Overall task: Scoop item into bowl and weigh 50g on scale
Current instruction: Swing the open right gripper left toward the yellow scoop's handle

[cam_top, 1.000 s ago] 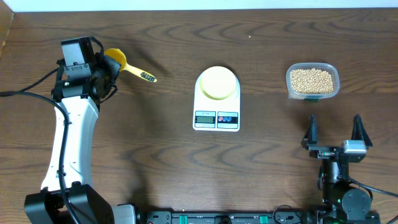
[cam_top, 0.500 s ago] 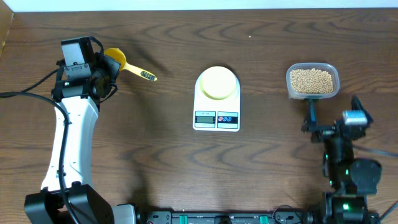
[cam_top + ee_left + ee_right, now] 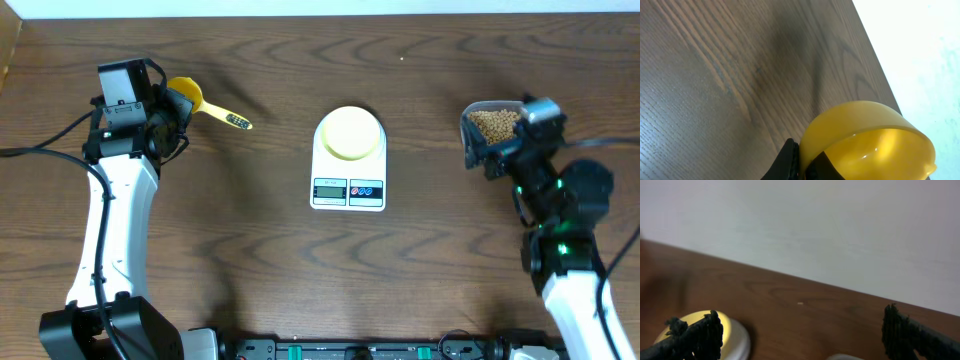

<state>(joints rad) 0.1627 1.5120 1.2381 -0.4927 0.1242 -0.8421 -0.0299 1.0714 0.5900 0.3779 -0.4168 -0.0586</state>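
The pale yellow bowl [image 3: 350, 133] stands on the white scale [image 3: 348, 190] at mid-table, and both show at the lower left of the right wrist view as the bowl [image 3: 732, 325] and the scale [image 3: 743, 346]. The beans [image 3: 492, 123] fill a clear tub [image 3: 467, 128] at the right. My right gripper [image 3: 490, 152] hangs open over the tub's near side and hides its right half; its fingers [image 3: 696, 336] stand far apart with nothing between them. My left gripper [image 3: 170, 106] is shut on the cup wall of a bright yellow scoop [image 3: 865, 140] at the far left.
The scoop's handle [image 3: 232, 120] points right toward the scale. The table's far edge [image 3: 875, 55] runs close behind the scoop, with a pale wall beyond it. Cables trail from the left arm [image 3: 110, 220] on the left side.
My right arm has risen from near the front edge and swung forward over the bean tub, jaws still open. The left arm and scoop have not moved.
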